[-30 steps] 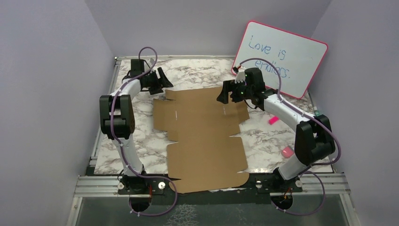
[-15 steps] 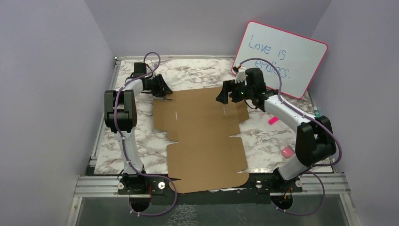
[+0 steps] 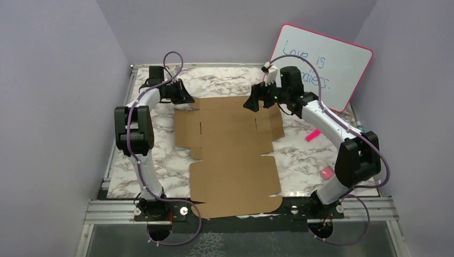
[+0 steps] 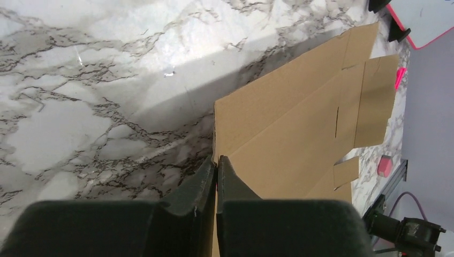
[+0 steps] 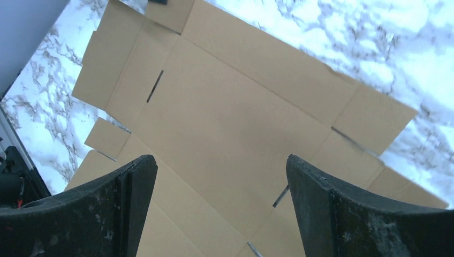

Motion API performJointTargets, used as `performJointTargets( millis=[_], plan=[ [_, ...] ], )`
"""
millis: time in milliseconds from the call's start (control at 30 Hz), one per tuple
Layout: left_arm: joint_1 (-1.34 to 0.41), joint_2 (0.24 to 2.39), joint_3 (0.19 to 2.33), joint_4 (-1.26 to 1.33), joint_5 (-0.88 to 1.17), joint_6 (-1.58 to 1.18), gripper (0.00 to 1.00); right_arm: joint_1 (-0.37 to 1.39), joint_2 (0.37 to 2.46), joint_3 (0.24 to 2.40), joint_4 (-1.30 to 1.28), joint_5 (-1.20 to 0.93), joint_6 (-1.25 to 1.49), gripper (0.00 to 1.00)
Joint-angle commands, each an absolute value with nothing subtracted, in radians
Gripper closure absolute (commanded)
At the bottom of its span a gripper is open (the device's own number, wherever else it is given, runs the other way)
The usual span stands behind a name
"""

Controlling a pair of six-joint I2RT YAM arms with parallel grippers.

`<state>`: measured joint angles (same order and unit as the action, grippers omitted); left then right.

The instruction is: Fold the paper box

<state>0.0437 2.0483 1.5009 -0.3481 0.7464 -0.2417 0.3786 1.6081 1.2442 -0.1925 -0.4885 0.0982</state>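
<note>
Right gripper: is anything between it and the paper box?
Nothing visible does. The right gripper hangs open over the far edge of the paper box, and its wrist view shows only bare cardboard below it.

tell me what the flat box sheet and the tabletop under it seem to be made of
Paper box: plain brown cardboard by the look, matte, with cut slits and creases. Tabletop: white with grey veins and a glossy glare patch; marble or marble-print laminate, cannot tell which.
</note>
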Motion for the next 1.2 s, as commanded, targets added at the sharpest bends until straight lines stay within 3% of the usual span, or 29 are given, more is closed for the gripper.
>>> performJointTargets(
  millis=[0, 300, 767, 1167],
  plan=[
    [0.040, 1.933, 1.480, -0.347, 0.785, -0.181, 0.96, 0.381, 1.636, 1.356, -0.295, -0.565, -0.038, 0.03],
    [0.002, 1.792, 1.435, -0.347, 0.728, -0.138, 0.98, 0.382, 1.740, 1.583, -0.510, -0.697, -0.366, 0.05],
    [-0.079, 1.674, 1.406, -0.345, 0.693, -0.117, 0.98, 0.383, 1.970, 1.911, -0.761, -0.671, -0.735, 0.04],
    [-0.130, 1.632, 1.391, -0.344, 0.672, -0.080, 0.98, 0.382, 2.137, 2.134, -0.936, -0.700, -0.831, 0.19]
  ],
)
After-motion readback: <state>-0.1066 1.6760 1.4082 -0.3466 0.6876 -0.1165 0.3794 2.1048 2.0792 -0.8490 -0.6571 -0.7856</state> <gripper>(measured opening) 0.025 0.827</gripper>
